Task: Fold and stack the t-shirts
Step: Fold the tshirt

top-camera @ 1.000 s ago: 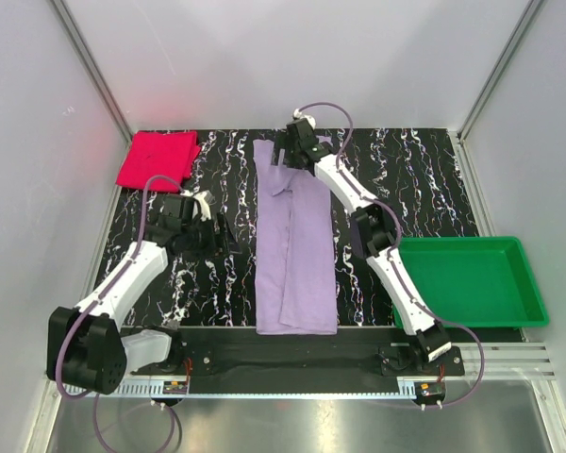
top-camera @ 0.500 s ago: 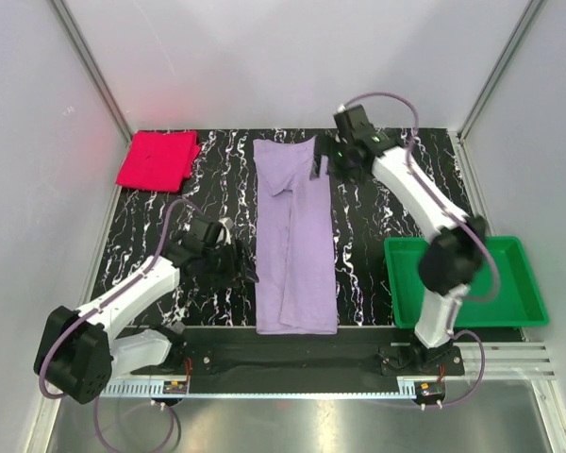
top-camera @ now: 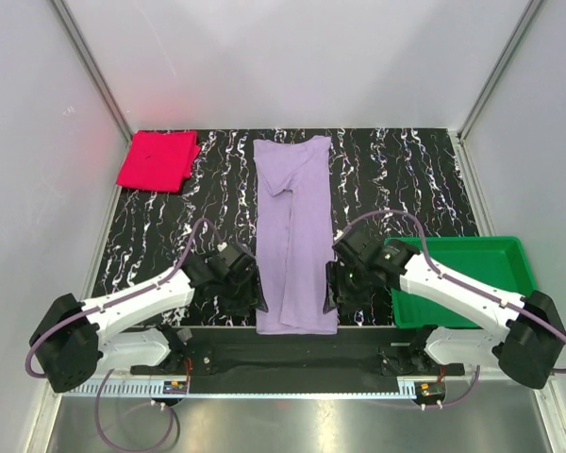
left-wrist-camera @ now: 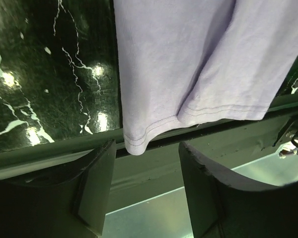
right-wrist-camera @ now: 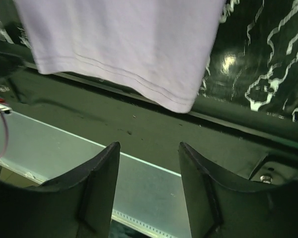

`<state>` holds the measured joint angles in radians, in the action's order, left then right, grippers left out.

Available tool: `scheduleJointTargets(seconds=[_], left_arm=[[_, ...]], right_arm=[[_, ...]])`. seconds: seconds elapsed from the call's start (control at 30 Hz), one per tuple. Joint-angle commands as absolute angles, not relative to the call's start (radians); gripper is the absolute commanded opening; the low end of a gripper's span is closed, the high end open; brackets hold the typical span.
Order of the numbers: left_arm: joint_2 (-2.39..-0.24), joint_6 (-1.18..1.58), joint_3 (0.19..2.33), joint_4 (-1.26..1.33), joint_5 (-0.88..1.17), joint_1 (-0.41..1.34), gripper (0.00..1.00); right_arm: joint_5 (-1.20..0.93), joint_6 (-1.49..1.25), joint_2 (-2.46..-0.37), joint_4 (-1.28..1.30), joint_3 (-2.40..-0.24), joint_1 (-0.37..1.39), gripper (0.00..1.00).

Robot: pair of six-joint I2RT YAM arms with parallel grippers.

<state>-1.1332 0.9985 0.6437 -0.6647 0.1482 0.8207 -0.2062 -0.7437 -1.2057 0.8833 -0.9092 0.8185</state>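
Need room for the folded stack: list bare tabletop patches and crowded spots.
Bare: between pink-red shirt and lavender shirt; far right, beyond green tray. Crowded: near edge, left pincer and right pincer flanking the lavender shirt.

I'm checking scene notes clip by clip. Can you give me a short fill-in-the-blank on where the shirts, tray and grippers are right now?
1. The pink-red shirt lies folded at the far ____ corner of the table.
2. The tray beside the right arm is ____ in colour.
3. The left gripper and right gripper flank the near hem of the lavender shirt, gripping nothing, their jaws ____.

Missing words: left; green; open.
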Motion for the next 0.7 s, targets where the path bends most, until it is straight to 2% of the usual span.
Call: scheduleJointTargets(seconds=[0.0, 0.07, 0.17, 0.27, 0.67], left_arm=[[-1.137, 1.083, 0.635, -0.664, 0.072, 0.851, 0.58], [-1.134, 1.092, 0.627, -0.664, 0.058, 0.854, 0.57], [-1.140, 1.094, 0.624, -0.652, 0.058, 0.854, 0.55], [-1.170, 1.089, 0.624, -0.640, 0.066, 0.854, 0.54], [-1.224, 1.097, 0.601, -0.624, 0.078, 0.856, 0.53]], right_arm=[[-0.212, -0.891, -1.173, 0.793, -0.838, 0.892, 0.58], [-0.187, -0.923, -1.198, 0.785, -0.809, 0.907, 0.56], [-0.150, -0.969, -1.247, 0.784, -0.778, 0.925, 0.46], [-0.120, -0.992, -1.290, 0.762, -0.755, 0.939, 0.43], [-0.045, -0.991, -1.391, 0.741, -0.764, 0.948, 0.43]])
